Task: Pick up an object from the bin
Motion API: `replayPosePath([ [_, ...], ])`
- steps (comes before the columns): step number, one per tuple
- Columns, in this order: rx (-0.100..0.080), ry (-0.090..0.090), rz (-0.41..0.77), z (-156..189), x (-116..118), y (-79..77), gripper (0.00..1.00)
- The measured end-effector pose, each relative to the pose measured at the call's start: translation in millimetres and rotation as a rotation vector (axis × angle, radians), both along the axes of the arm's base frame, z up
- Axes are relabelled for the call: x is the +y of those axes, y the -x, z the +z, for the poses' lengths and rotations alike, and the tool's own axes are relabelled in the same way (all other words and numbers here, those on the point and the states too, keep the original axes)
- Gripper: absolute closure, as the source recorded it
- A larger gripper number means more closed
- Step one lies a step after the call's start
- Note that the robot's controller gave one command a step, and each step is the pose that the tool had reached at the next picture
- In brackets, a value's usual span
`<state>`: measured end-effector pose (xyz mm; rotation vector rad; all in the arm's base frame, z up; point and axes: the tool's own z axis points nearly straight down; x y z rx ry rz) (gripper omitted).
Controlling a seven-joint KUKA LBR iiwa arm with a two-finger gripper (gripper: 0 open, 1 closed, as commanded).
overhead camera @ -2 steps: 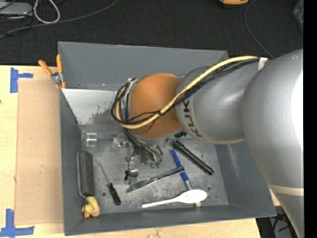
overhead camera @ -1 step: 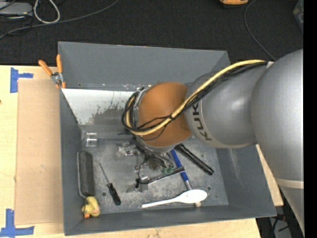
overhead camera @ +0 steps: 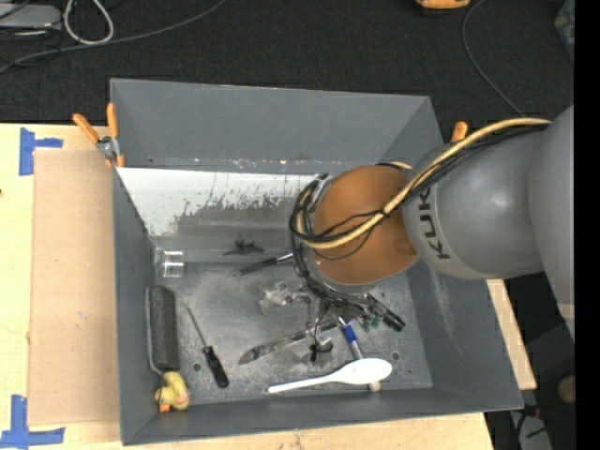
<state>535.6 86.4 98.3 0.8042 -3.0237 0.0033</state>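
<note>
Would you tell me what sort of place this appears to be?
Probably a robotics lab: a KUKA arm over a grey metal bin holding a white spoon and oddments, cables on the dark floor.

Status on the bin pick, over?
Claw down in the central clutter, grip state unclear. Nearest: blue pen, clear plastic piece. White spoon lies just beyond, towards the near wall. Nothing blocking.

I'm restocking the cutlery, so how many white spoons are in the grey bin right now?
1. The white spoon lies flat by the bin's near wall, bowl end pointing right, below the arm's orange cover in the view. Others could be hidden beneath the arm.
</note>
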Motion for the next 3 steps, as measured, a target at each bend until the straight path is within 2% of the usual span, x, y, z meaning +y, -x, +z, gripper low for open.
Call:
replayPosePath([
  [1, -0.008, -0.011, 0.042, -30, -5, 1.1, 0.0],
  [2, -0.008, -0.007, -0.014, -28, 18, -8.7, 1.0],
  [3, -0.008, -0.007, -0.015, -28, 18, -8.7, 1.0],
])
